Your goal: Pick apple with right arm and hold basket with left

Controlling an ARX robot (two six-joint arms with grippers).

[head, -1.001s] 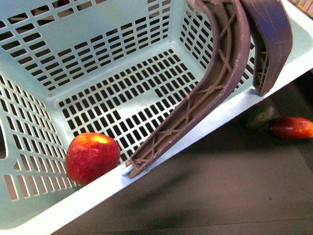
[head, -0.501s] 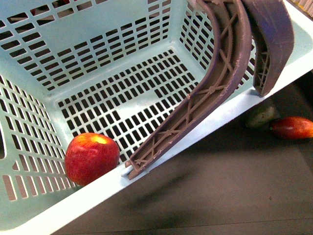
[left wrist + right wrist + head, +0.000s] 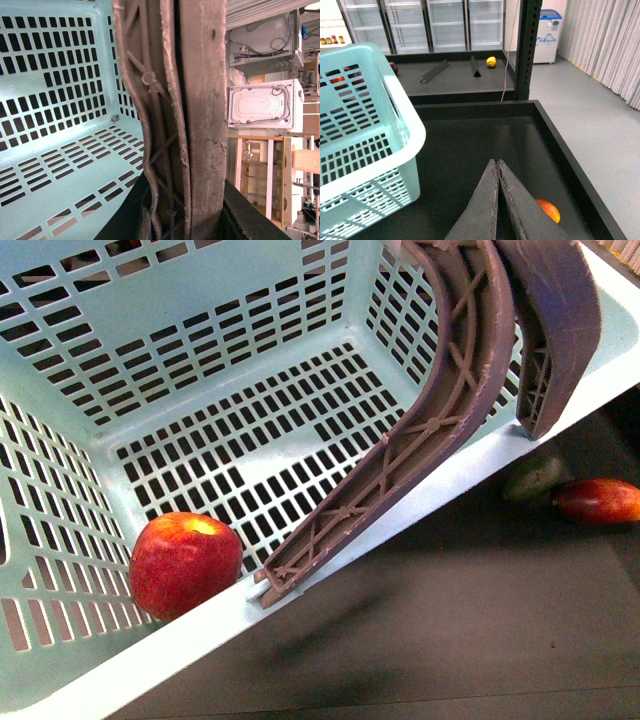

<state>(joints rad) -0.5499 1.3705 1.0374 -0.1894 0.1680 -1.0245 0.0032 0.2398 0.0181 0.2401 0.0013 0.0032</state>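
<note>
A turquoise basket (image 3: 460,470) sits tilted on a dark counter (image 3: 450,620). The red apple (image 3: 185,563) lies inside it, in the near corner against the front wall. Two mauve handles (image 3: 450,390) curve over the rim. The left pincer (image 3: 187,220) pinches both handles together. The right pincer (image 3: 497,165) is outside the basket above the counter, its tips pressed together and holding nothing. A green fruit (image 3: 532,478) and a long red fruit (image 3: 598,500) lie on the counter just beside the basket.
</note>
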